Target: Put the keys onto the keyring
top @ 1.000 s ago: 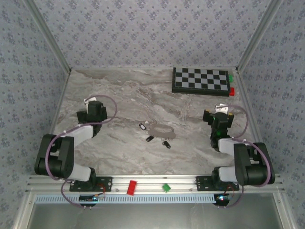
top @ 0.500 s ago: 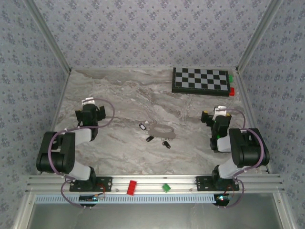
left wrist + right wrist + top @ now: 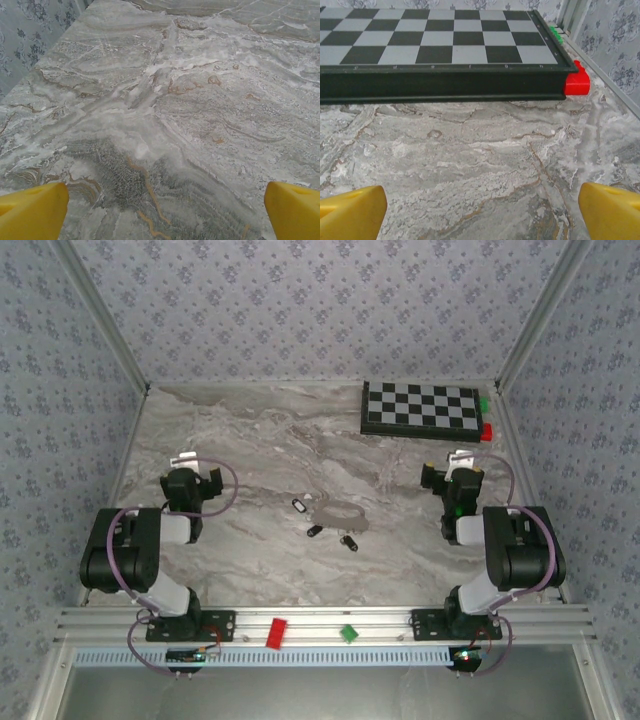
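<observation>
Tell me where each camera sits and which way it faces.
Top external: above and behind the bases, looking down at the marble table, keys, keyring; both arms, left tool, right tool.
Left wrist: low over bare marble, facing the far-left wall; its yellow fingertips.
Right wrist: low, facing the checkerboard and red block; its fingertips.
Top and right wrist share the checkerboard and red block.

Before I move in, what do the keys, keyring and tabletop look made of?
The keys have dull black heads, likely plastic; their blades are too small to judge. The keyring is a broad, flat, dull grey-brown piece with an opening in it, its material unclear, darker than the stone around it. The tabletop looks like grey-white veined marble with a matte finish; it could be a printed laminate.
</observation>
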Available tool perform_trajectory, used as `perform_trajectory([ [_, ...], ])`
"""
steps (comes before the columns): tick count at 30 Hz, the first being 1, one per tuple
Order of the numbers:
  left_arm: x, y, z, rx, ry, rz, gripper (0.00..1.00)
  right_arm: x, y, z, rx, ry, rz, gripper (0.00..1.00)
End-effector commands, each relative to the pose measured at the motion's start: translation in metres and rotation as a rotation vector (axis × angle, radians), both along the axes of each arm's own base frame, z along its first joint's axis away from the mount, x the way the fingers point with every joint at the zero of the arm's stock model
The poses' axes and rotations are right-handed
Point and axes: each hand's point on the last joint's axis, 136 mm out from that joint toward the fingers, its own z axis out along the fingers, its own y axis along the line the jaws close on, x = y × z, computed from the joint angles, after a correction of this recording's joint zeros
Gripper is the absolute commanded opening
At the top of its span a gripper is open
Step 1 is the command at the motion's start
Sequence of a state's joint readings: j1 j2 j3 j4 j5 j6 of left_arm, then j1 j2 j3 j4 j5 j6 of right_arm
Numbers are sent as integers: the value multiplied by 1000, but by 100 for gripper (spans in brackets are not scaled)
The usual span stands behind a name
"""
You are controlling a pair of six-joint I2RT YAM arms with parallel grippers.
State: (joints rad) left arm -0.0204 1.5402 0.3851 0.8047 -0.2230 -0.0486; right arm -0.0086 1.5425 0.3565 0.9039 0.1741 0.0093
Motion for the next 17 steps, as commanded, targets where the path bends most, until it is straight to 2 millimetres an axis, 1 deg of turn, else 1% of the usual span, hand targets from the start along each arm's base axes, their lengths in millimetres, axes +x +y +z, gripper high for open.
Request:
perform_trajectory([
  [1, 8, -3, 15, -10, -54, -20, 100, 1, 1, 2, -10, 4, 9, 100],
  [17, 9, -3, 15, -12, -56, -21, 100, 1, 2, 2, -9, 5, 13, 100],
])
